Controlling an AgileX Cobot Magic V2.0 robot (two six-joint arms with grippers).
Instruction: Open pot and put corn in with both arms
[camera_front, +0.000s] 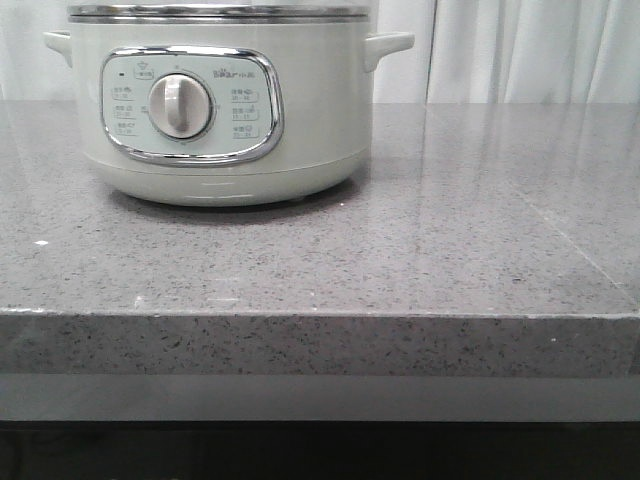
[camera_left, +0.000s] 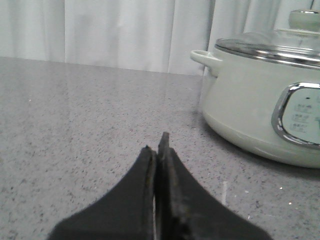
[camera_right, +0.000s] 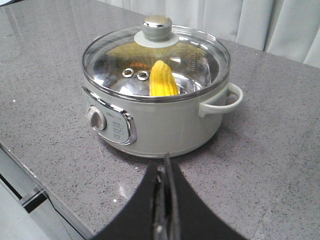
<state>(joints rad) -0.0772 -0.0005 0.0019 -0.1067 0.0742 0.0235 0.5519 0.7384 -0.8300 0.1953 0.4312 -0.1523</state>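
Note:
The pale grey-green pot (camera_front: 215, 110) stands at the back left of the grey counter, its dial panel facing me. In the right wrist view the pot (camera_right: 160, 117) has its glass lid (camera_right: 195, 57) on, and the yellow corn (camera_right: 162, 80) lies inside under the glass. The pot also shows in the left wrist view (camera_left: 260, 110), lid on. My left gripper (camera_left: 159, 145) is shut and empty, above the counter beside the pot. My right gripper (camera_right: 166, 162) is shut and empty, a little in front of the pot. Neither gripper shows in the front view.
The grey speckled counter (camera_front: 420, 250) has its front edge near me (camera_front: 320, 315) and also shows in the right wrist view (camera_right: 35, 195). White curtains (camera_front: 520, 50) hang behind the counter.

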